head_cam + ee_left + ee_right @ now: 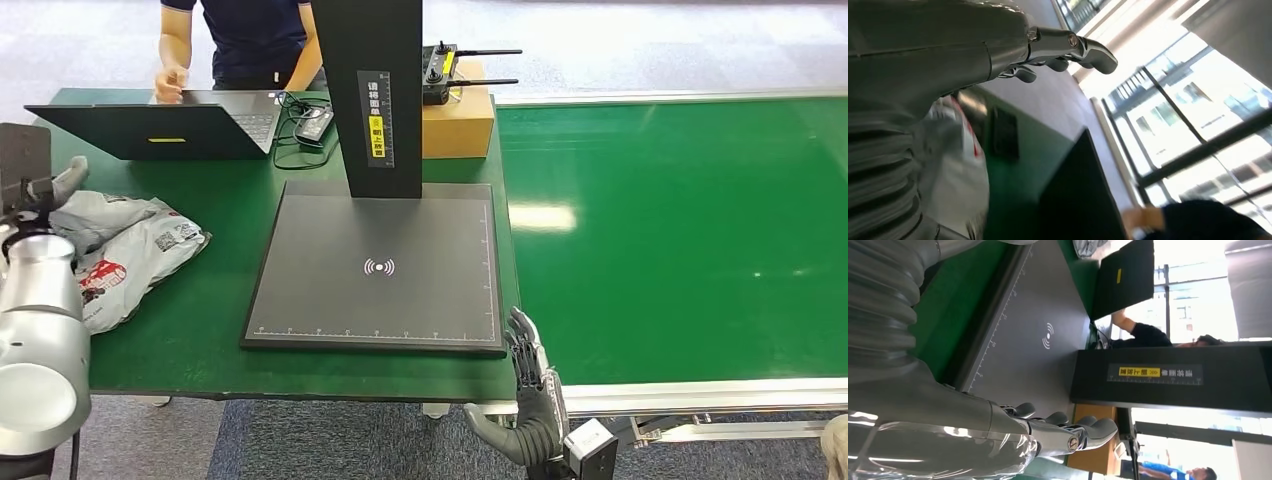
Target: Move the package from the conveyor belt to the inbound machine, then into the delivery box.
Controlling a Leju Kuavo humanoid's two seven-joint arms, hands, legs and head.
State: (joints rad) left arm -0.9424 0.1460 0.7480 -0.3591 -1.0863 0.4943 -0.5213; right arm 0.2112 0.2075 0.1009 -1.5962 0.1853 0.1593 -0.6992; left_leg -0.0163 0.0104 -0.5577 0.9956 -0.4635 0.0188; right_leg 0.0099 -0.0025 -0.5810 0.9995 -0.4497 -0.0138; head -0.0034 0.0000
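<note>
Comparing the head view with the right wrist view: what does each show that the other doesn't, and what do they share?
Head view alone: the bare green conveyor belt, grey packages on the table's left by the left arm, and a remote on the cardboard box.

Right wrist view alone: bright windows and a second person in blue in the background.

Both: the open right hand, the scanner plate with its black post, the laptop and the seated person.
</note>
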